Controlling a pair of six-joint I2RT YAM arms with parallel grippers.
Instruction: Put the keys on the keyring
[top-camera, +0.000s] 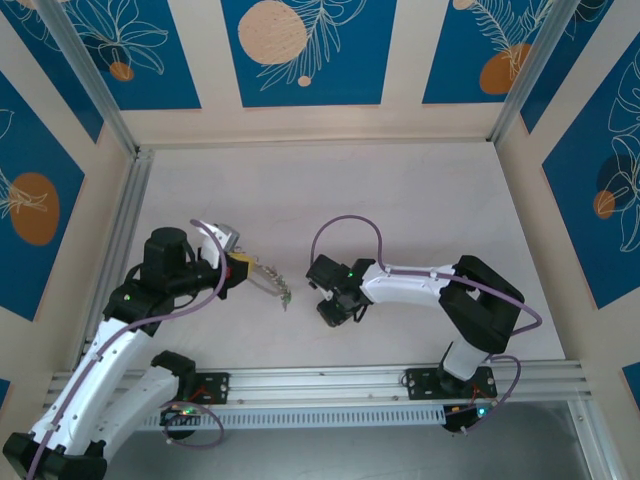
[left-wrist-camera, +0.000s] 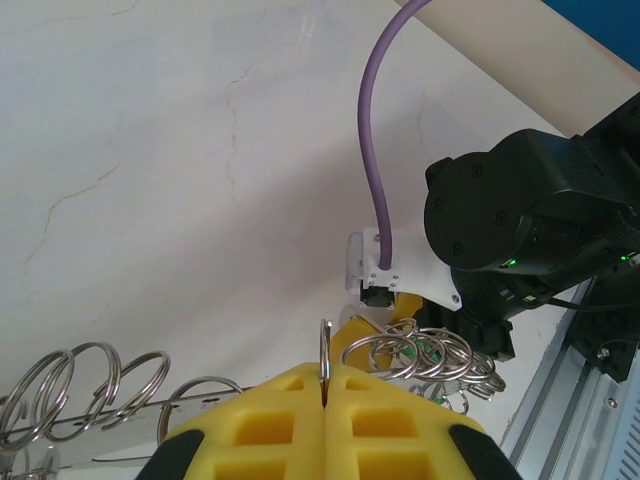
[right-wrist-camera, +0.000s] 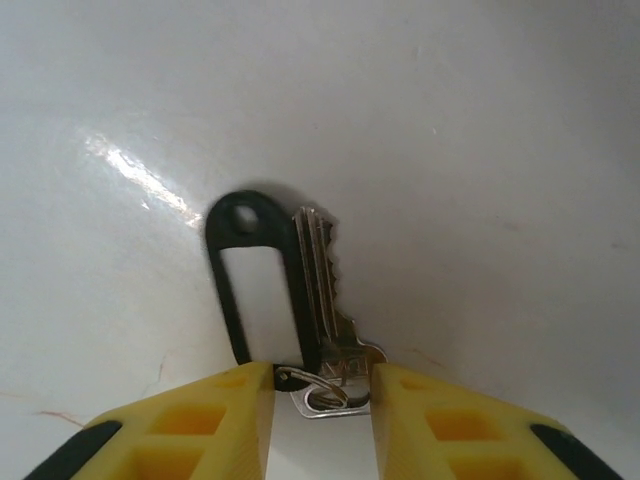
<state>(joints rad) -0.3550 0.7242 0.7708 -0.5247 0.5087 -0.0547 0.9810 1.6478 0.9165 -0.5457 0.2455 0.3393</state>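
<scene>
Crowding the keyring (left-wrist-camera: 325, 348), small split rings (left-wrist-camera: 420, 355) hang alongside.

The keys (right-wrist-camera: 322, 300), a silver key lying flat beside its black-framed, pale-centred tag, rest on the white table (right-wrist-camera: 450, 150) with their small split-ring end between the right gripper's (right-wrist-camera: 320, 400) yellow fingers. The keyring (left-wrist-camera: 325, 352), a thin grey hoop seen edge-on, is clamped in the left gripper (left-wrist-camera: 325, 385), with small rings and green tags bunched beside it.
</scene>
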